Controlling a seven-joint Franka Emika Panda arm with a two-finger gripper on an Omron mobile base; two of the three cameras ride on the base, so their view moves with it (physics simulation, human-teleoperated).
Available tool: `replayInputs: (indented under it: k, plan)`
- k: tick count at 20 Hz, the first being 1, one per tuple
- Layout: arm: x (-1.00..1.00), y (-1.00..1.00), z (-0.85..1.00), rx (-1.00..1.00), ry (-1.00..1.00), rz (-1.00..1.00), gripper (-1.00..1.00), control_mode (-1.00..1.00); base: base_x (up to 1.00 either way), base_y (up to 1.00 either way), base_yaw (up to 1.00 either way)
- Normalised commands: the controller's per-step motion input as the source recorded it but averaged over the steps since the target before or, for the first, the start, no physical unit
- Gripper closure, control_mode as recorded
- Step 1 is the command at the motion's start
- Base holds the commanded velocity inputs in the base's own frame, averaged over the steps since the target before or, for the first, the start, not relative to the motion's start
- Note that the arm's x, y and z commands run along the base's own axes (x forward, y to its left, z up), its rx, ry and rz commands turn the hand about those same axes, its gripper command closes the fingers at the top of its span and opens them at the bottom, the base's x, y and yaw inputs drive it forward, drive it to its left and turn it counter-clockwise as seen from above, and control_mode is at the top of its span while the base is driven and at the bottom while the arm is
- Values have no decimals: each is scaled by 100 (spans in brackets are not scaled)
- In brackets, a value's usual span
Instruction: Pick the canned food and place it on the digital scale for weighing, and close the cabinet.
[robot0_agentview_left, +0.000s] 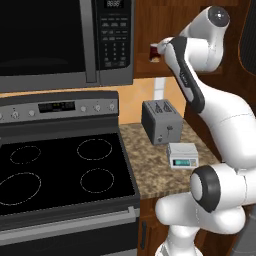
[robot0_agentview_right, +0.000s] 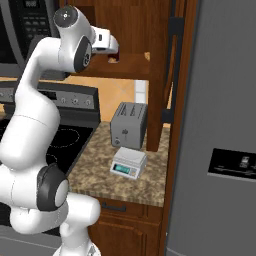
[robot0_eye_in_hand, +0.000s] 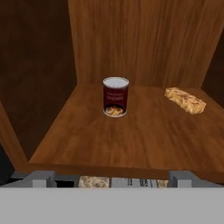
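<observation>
Red canned food (robot0_eye_in_hand: 115, 96) stands upright at twelve o'clock; we judge wide-open, empty fingers (robot0_eye_in_hand: 112, 177) aligned for approach

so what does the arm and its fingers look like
A glossy white arm of rounded segments with dark grey joint rings and round caps, plus a dark stripe along one upper link. The gripper has two small grey blocky fingers.
</observation>
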Motion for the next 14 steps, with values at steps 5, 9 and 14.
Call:
replayInputs:
  k: [5, 9, 14]
  plan:
    - [50, -9, -19, 1, 0, 7, -100, -100, 0, 0, 0]
    - [54, 0, -13, 0, 0, 4, -100, -100, 0, 0, 0]
    - [46, 0, -1, 0, 0, 0, -100, -100, 0, 0, 0]
